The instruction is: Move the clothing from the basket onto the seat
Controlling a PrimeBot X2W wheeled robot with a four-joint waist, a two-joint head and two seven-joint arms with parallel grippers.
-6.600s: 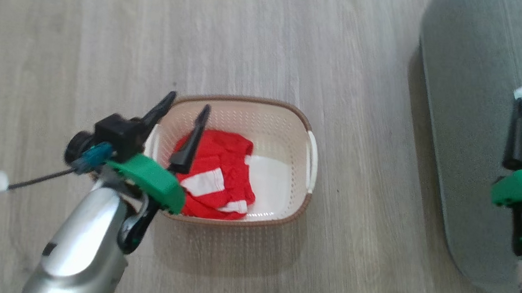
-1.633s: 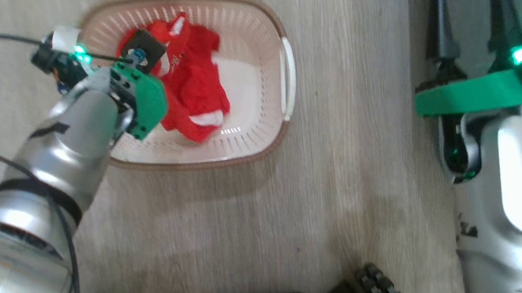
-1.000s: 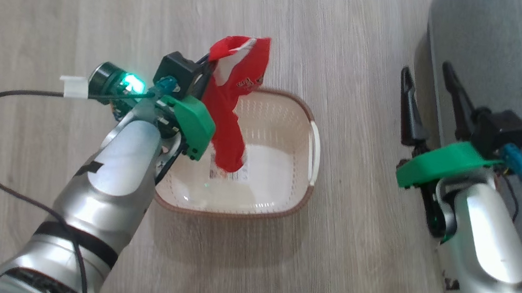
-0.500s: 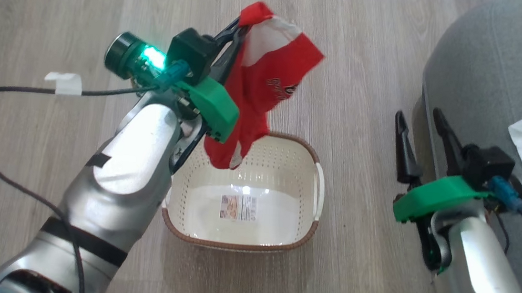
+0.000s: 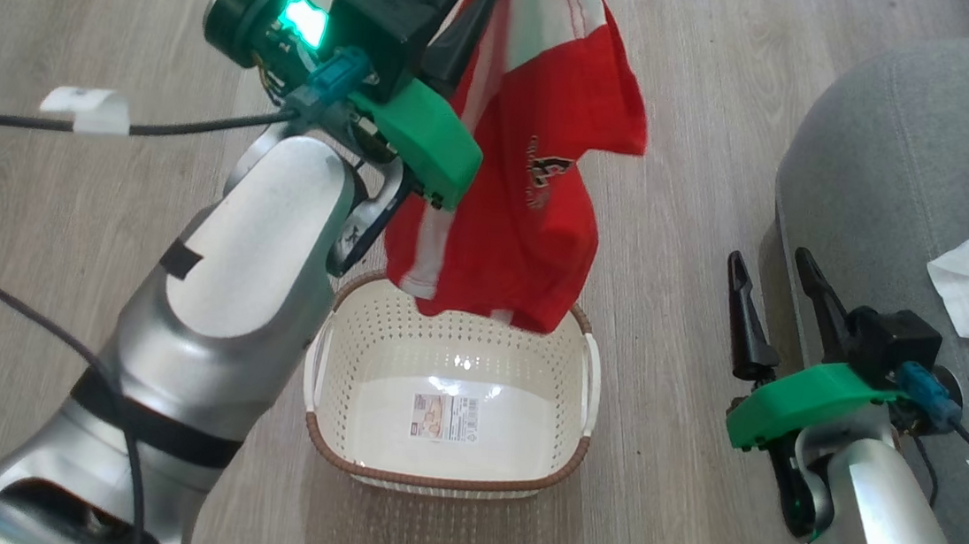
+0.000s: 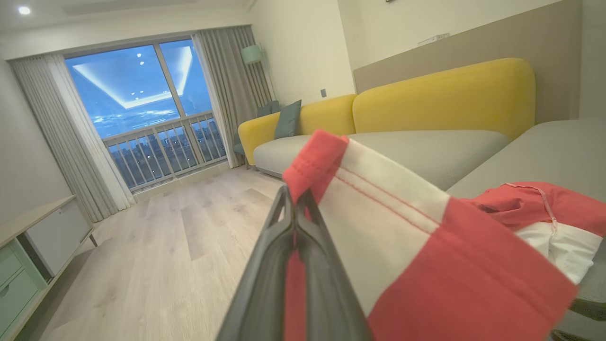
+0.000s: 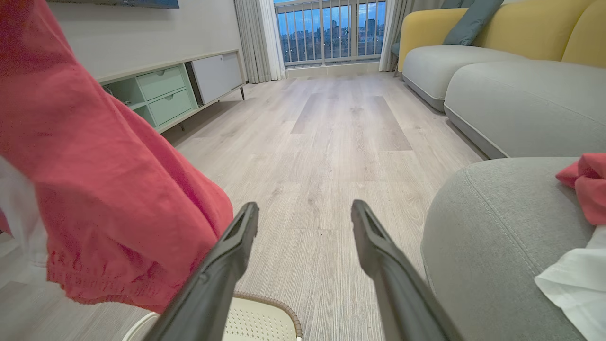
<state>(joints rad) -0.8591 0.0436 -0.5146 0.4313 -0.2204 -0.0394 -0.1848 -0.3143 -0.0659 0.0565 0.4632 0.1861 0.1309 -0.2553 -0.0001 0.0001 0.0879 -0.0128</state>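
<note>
The left claw [image 6: 294, 201] was pressed together, pinching a bright red fabric garment with white patches [image 5: 538, 179] hanging above the cream perforated plastic basket [image 5: 439, 483]; the right claw [image 5: 768, 257] stood spread, holding nothing, just beside the grey-green upholstered seat [image 5: 886, 168].

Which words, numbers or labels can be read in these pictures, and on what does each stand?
Label on the bottom of the basket: printed, too small to read.
Dark print on the hanging red garment: blurred, not readable.
White tag on the black cable: no text visible.
Nothing can be quoted.
</note>
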